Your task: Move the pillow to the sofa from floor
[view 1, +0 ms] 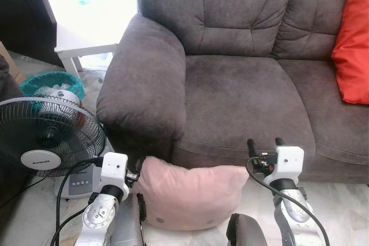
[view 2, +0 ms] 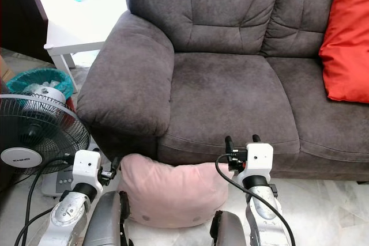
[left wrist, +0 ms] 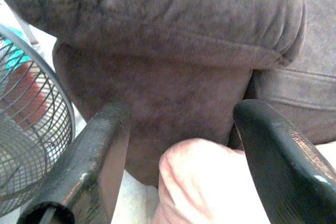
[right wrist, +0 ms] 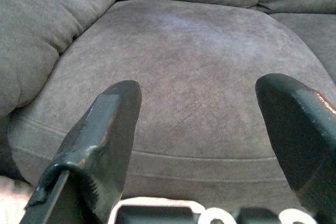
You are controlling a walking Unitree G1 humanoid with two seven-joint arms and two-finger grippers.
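A pale pink pillow [view 1: 190,194] lies on the floor against the front of the dark grey sofa [view 1: 242,90], below the seat nearest the armrest. My left gripper [left wrist: 184,129] is open at the pillow's upper left corner; that corner [left wrist: 205,187] pokes up between its two fingers, with the sofa's armrest behind. My right gripper [view 1: 265,143] is open just to the right of the pillow's right end, level with the front edge of the seat cushion [right wrist: 199,77], and holds nothing.
A red cushion [view 1: 353,44] leans at the sofa's right end. A standing fan [view 1: 46,136] with a trailing black cable is close on my left. Behind it are a teal basket [view 1: 52,82] and a white low table [view 1: 86,33].
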